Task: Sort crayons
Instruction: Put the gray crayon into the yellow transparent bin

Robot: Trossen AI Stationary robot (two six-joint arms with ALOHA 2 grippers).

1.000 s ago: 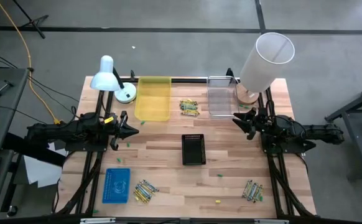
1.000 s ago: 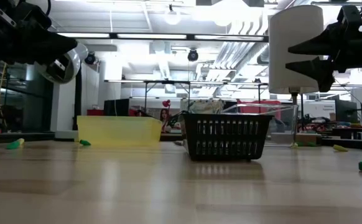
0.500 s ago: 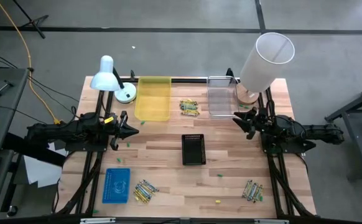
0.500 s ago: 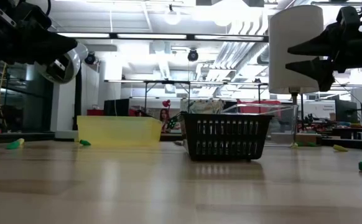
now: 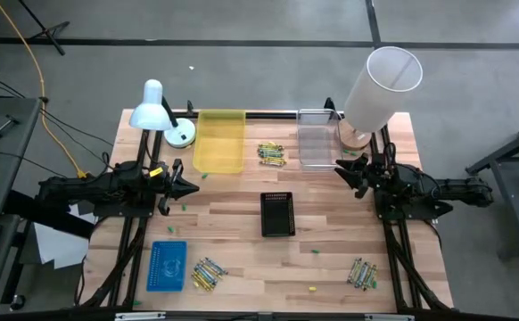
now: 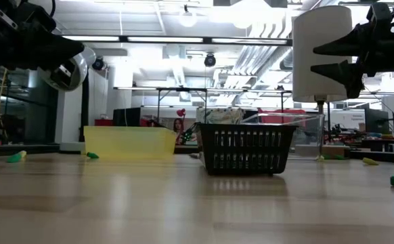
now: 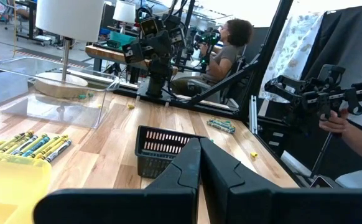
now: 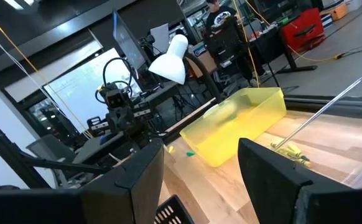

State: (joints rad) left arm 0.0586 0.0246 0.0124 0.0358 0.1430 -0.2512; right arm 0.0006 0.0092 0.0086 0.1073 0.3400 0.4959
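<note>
Crayons lie on the table in three loose heaps: one [image 5: 272, 153] between the yellow tray [image 5: 218, 141] and the clear tray [image 5: 315, 149], one [image 5: 208, 274] beside the blue tray [image 5: 167, 265], and one [image 5: 362, 272] near the front right. My left gripper [image 5: 193, 185] hovers shut above the table's left side, pointing level toward the middle. My right gripper [image 5: 340, 169] hovers open above the right side, facing it. Nothing sits between either pair of fingers. In the left wrist view, crayons [image 7: 32, 144] lie beyond the shut fingers [image 7: 187, 168].
A black basket [image 5: 277, 214] stands at the table's middle. A white desk lamp [image 5: 157, 107] is at the far left and a white cylinder lamp [image 5: 380, 85] at the far right. Small green and yellow specks dot the wood. A seated person [image 7: 227, 46] and a hand [image 7: 336, 121] show beyond the table.
</note>
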